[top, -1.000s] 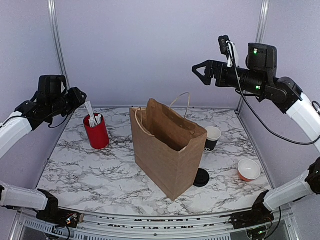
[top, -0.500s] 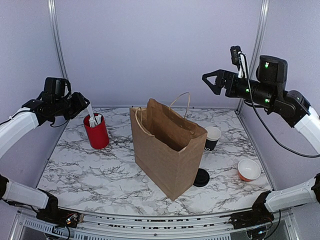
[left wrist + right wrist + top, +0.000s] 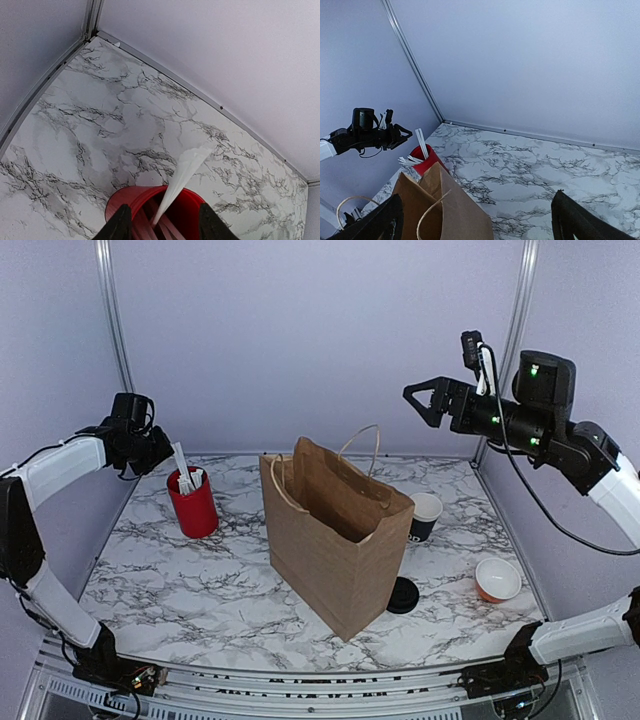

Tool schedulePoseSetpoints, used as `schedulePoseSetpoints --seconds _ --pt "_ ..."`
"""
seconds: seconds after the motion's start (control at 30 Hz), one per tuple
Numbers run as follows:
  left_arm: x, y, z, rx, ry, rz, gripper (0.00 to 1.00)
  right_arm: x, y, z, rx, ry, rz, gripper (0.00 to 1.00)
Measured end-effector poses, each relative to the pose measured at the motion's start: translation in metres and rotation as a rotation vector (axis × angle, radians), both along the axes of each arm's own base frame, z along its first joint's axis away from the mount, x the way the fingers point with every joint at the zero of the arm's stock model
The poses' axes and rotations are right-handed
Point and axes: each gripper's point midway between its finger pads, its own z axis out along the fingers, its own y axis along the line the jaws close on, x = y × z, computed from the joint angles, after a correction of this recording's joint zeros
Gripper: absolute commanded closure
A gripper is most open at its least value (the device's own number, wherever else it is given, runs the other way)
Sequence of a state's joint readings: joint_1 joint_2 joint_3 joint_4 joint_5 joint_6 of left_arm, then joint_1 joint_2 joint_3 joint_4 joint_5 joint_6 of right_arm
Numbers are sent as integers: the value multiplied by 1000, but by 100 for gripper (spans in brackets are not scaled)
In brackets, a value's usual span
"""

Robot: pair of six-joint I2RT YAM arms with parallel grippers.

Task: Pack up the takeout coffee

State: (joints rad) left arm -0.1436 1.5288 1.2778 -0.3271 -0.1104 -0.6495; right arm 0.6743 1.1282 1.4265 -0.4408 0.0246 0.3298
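**Both grippers released; cup still outside bag**

Left gripper [image 3: 161, 224]: jaws parted, gripping nothing. The red holder [image 3: 195, 510] sits directly below the gap, with its white stirrer [image 3: 183, 169] rising ahead of it.

Right gripper [image 3: 417, 405]: jaws spread wide, empty.

The takeout coffee [image 3: 423, 522] stands well below the right jaws, just beside the paper bag [image 3: 335, 545].

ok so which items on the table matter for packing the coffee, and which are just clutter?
Job: coffee cup, brown paper bag, probably the black lid.
Lying about: orange bowl. Red holder of white sticks probably matters too, as left fingers hover above it.
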Motion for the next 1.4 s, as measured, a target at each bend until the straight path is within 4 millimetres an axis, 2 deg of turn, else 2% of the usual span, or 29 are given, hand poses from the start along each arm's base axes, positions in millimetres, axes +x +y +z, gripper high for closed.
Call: schedulePoseSetpoints --seconds 0.13,0.37,0.77,1.4 --pt "18 7 -7 -2 9 17 57 -1 0 -4 6 11 -1 0" --pt "32 7 -15 -3 21 16 57 -8 -6 -1 21 7 -2 0" --pt "41 0 -17 -22 20 -18 58 -9 -7 -3 32 17 -5 0" --pt "50 -12 -15 -52 -1 -76 73 -9 -7 -7 28 23 -4 0"
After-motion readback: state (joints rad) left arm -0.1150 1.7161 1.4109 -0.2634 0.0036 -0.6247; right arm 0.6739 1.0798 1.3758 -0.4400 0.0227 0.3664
